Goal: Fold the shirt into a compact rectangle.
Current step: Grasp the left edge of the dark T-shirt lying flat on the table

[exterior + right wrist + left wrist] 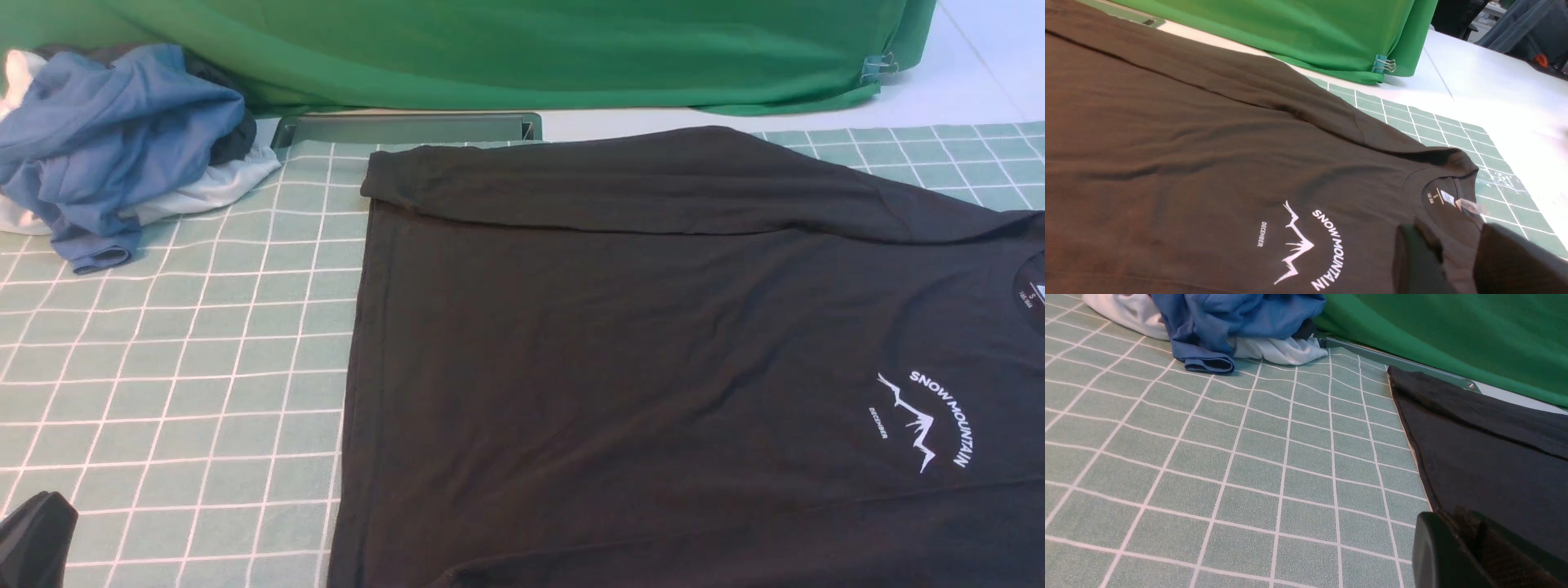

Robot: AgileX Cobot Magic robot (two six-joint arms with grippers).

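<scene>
**Black soft-knit T-shirt (637,343) spread flat on the pale green grid-patterned mat (204,343), print side up.**

The garment covers the mat's right part. Its hem runs across the mat's middle and its collar lies towards the mat's right edge. Along the mat's far edge, a band of the black fabric is folded over onto the body. The white "SNOW MOUNTAIN" print (1306,241) faces up near the collar. A crumpled pile of blue and white garments (106,139) sits at the mat's far left corner, well apart from the hem. The left gripper (1457,535) is low over the mat's near left corner, well to the left of the hem, jaws closed on nothing. The right gripper (1449,245) is above the collar area, jaws apart with black fabric showing in the gap. The mat lies on a white table (1494,81).
</scene>
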